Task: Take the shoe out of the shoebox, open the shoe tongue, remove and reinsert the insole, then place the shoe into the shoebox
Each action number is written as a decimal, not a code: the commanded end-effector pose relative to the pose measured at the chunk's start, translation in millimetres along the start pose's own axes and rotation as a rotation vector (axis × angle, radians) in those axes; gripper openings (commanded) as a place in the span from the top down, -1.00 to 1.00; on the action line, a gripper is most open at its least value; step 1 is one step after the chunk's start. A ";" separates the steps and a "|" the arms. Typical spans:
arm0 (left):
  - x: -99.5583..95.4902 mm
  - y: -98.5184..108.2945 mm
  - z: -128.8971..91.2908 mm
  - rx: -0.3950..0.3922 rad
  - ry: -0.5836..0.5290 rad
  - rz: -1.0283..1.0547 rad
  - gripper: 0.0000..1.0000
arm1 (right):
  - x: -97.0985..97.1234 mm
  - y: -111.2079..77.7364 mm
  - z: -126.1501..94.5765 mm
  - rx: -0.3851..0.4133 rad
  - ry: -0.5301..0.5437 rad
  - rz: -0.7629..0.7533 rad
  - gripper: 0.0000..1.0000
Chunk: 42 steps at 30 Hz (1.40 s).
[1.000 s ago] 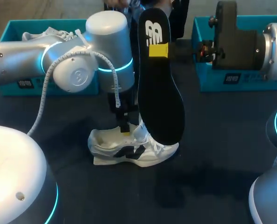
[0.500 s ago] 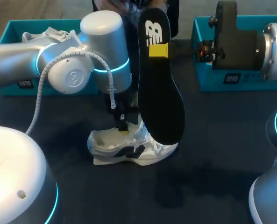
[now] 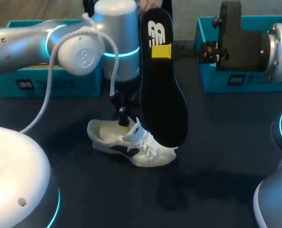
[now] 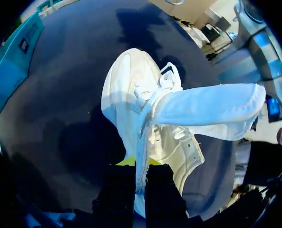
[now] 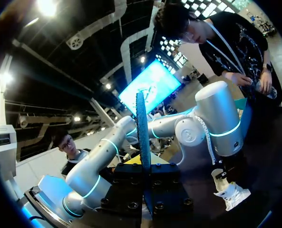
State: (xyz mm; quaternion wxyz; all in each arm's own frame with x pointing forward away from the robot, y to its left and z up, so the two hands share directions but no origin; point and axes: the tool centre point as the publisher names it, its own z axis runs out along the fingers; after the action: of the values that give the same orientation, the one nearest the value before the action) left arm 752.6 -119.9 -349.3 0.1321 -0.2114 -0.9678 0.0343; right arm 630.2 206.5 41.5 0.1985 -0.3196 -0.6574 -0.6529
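1. While my left gripper (image 3: pixel 124 121) is pinched shut on the rim of the shoe (image 3: pixel 131 145), which sits tilted on the table (image 3: pixel 217 156), a slip could tip it.
2. My right gripper (image 3: pixel 161 51) clamps the insole (image 3: pixel 162 104) upright over the shoe; poor aim could jam it against the tongue (image 4: pixel 207 109).

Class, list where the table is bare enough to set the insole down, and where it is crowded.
Bare table lies between the shoe and the right shoebox, and on the shoe's near side. Crowded: over the shoe, where the left gripper and the held insole meet.
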 end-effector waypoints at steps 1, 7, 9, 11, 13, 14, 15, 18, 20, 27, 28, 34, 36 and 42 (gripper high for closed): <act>-10.9 -8.2 -13.0 -0.033 0.131 0.170 1.00 | 0.0 -0.1 3.5 -0.001 -0.002 0.001 1.00; -4.6 -12.8 -29.2 -0.075 0.066 0.250 1.00 | 0.0 -0.1 3.5 -0.001 -0.002 0.001 1.00; -4.6 -12.8 -29.2 -0.075 0.066 0.250 1.00 | 0.0 -0.1 3.5 -0.001 -0.002 0.001 1.00; -4.6 -12.8 -29.2 -0.075 0.066 0.250 1.00 | 0.0 -0.1 3.5 -0.001 -0.002 0.001 1.00; -4.6 -12.8 -29.2 -0.075 0.066 0.250 1.00 | 0.0 -0.1 3.5 -0.001 -0.002 0.001 1.00; -4.6 -12.8 -29.2 -0.075 0.066 0.250 1.00 | 0.0 -0.1 3.5 -0.001 -0.002 0.001 1.00; -4.6 -12.8 -29.2 -0.075 0.066 0.250 1.00 | 0.0 -0.1 3.5 -0.001 -0.002 0.001 1.00; -4.6 -12.8 -29.2 -0.075 0.066 0.250 1.00 | 0.0 -0.1 3.5 -0.001 -0.002 0.001 1.00; -4.6 -12.8 -29.2 -0.075 0.066 0.250 1.00 | 0.0 -0.1 3.5 -0.001 -0.002 0.001 1.00; -21.7 -17.5 -32.4 -0.061 0.252 0.531 1.00 | 0.0 -0.1 3.5 -0.001 -0.002 0.001 1.00; -24.6 -18.2 -33.1 -0.062 0.275 0.552 1.00 | 0.0 -0.1 3.5 -0.001 -0.002 0.001 1.00; -34.6 -23.9 -39.2 -0.102 0.393 0.762 1.00 | 0.0 -0.1 3.5 -0.001 -0.002 0.001 1.00; -38.5 -26.8 -39.6 -0.140 0.419 0.839 1.00 | 0.0 -0.1 3.5 -0.001 -0.002 0.001 1.00; -41.4 -36.8 -43.3 -0.249 0.431 0.992 1.00 | 0.0 -0.1 3.5 -0.001 -0.002 0.001 1.00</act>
State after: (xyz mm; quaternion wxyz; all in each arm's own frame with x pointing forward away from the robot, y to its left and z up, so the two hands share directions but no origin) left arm 786.0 -161.4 -317.9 0.2274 -0.5935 -0.7720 0.0088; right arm 630.2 206.5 41.5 0.1985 -0.3196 -0.6574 -0.6529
